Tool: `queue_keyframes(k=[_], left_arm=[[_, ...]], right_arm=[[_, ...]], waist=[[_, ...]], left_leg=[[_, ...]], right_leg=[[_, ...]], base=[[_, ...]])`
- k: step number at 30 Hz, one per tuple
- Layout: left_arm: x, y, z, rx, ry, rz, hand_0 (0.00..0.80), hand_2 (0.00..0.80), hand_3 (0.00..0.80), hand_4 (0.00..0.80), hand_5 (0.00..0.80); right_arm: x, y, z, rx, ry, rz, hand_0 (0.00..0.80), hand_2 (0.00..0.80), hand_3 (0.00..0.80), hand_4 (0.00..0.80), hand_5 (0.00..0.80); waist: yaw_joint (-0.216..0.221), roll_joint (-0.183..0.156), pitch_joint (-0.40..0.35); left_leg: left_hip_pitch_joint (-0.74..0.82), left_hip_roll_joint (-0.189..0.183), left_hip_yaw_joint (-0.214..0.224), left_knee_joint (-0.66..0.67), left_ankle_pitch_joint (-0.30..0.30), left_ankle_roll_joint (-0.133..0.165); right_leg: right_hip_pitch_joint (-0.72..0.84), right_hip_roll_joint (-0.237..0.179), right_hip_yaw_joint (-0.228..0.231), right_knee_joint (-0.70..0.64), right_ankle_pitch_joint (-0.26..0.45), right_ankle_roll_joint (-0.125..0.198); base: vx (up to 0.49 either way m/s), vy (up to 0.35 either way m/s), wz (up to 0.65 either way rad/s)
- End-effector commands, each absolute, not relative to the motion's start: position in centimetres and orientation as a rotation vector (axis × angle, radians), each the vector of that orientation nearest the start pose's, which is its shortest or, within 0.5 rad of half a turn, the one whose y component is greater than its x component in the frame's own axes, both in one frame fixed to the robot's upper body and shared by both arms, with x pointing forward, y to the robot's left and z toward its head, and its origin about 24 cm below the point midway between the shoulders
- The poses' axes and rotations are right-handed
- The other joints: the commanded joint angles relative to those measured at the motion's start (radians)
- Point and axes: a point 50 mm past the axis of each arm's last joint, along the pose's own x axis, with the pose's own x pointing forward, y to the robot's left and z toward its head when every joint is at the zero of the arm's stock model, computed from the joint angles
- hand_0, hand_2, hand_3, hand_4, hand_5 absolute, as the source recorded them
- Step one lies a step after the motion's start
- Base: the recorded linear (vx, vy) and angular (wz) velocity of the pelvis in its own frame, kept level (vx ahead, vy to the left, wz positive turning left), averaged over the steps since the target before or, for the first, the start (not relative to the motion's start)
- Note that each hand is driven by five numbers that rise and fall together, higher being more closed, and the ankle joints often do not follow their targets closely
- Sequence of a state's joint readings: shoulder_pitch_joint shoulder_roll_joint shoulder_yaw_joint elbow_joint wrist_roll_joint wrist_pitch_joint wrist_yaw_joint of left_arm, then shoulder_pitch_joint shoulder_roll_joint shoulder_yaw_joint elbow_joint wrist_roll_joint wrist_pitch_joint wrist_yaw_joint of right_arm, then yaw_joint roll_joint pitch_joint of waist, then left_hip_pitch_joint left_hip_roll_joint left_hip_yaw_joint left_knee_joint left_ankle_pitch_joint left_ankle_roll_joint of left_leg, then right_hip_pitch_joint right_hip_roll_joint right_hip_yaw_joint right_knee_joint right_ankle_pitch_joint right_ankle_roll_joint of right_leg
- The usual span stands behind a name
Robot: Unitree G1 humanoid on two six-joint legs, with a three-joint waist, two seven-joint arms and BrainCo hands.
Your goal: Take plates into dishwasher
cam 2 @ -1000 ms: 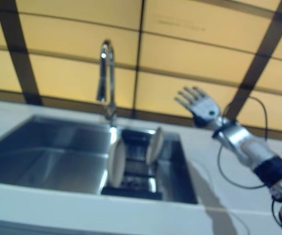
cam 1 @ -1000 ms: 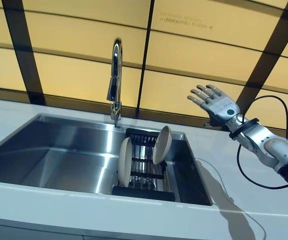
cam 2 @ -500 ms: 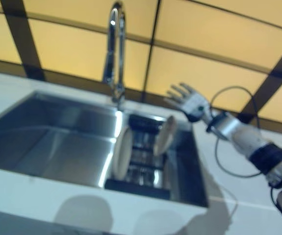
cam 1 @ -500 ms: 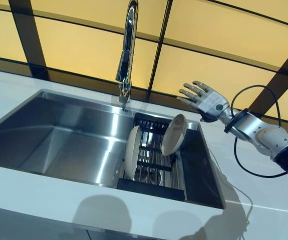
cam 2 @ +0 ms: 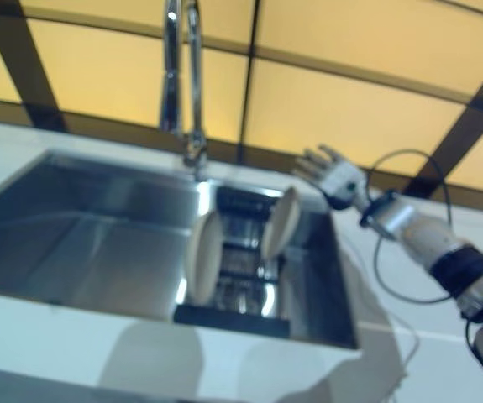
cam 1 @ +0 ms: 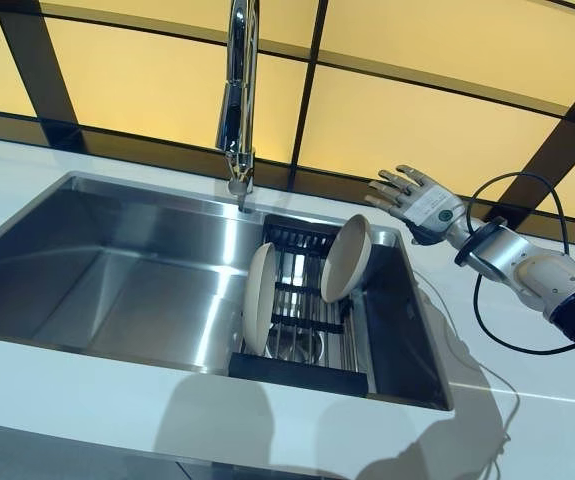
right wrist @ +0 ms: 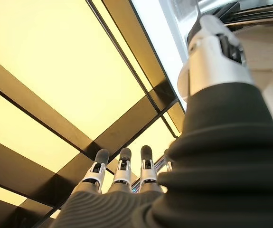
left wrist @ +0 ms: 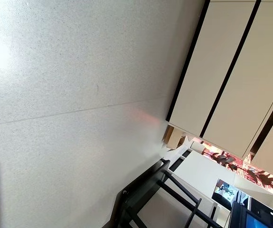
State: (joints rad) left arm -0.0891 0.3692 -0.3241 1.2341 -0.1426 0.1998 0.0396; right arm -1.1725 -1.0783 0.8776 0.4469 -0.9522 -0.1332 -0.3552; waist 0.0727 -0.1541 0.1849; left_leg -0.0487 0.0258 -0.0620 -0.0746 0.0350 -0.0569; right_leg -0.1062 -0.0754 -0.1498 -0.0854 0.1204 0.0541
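Observation:
Two cream plates stand on edge in a black dish rack [cam 1: 302, 368] at the right end of the steel sink [cam 1: 107, 290]. The front plate [cam 1: 258, 298] is upright; the rear plate [cam 1: 346, 258] leans toward the back right. My right hand [cam 1: 419, 204] hovers open above the sink's back right corner, just right of the rear plate and apart from it, fingers [right wrist: 121, 167] straight and spread. It holds nothing. My left hand shows in no view; the left wrist view holds a white wall, cabinets, a black metal frame and part of a room with a screen.
A tall chrome faucet [cam 1: 235, 95] rises behind the sink's middle. White countertop [cam 1: 527, 400] surrounds the sink, wide on the right. Yellow panels with dark frames [cam 1: 437, 125] form the back wall.
The camera has shifted, showing more of the counter's front. My right hand has dropped lower and closer to the rear plate, still open.

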Motion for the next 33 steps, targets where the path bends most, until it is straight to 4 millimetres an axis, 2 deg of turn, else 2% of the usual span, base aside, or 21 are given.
queue_keyframes(k=[1, 22, 33], left_arm=[[11.5, 27.2, -14.6, 0.450, 1.330, 0.090, 0.000, 0.000, 0.000, 0.000, 0.000], [12.4, 26.6, -14.5, 0.434, 1.288, 0.100, 0.000, 0.000, 0.000, 0.000, 0.000], [12.7, 26.4, -14.4, 0.420, 1.279, 0.105, 0.000, 0.000, 0.000, 0.000, 0.000]], right_arm=[[35.6, -21.8, 30.8, -2.253, -0.833, -0.203, 0.000, 0.000, 0.000, 0.000, 0.000], [35.4, -20.0, 31.7, -2.215, -0.915, -0.212, 0.000, 0.000, 0.000, 0.000, 0.000], [35.4, -19.1, 31.3, -2.209, -0.934, -0.178, 0.000, 0.000, 0.000, 0.000, 0.000]], waist=[[0.027, -0.006, 0.005], [0.035, 0.002, 0.046], [0.040, 0.001, 0.058]], left_leg=[[-0.029, -0.038, -0.008, -0.013, -0.016, 0.061], [-0.059, -0.037, -0.017, -0.013, -0.004, 0.052], [-0.064, -0.037, -0.020, -0.013, -0.003, 0.050]], right_leg=[[0.033, -0.012, 0.000, -0.002, -0.008, 0.076], [0.013, -0.011, -0.005, -0.002, -0.012, 0.069], [0.010, -0.011, -0.011, -0.002, -0.012, 0.069]], base=[[0.000, 0.000, 0.00], [0.001, 0.000, 0.00], [0.000, 0.001, 0.00]])
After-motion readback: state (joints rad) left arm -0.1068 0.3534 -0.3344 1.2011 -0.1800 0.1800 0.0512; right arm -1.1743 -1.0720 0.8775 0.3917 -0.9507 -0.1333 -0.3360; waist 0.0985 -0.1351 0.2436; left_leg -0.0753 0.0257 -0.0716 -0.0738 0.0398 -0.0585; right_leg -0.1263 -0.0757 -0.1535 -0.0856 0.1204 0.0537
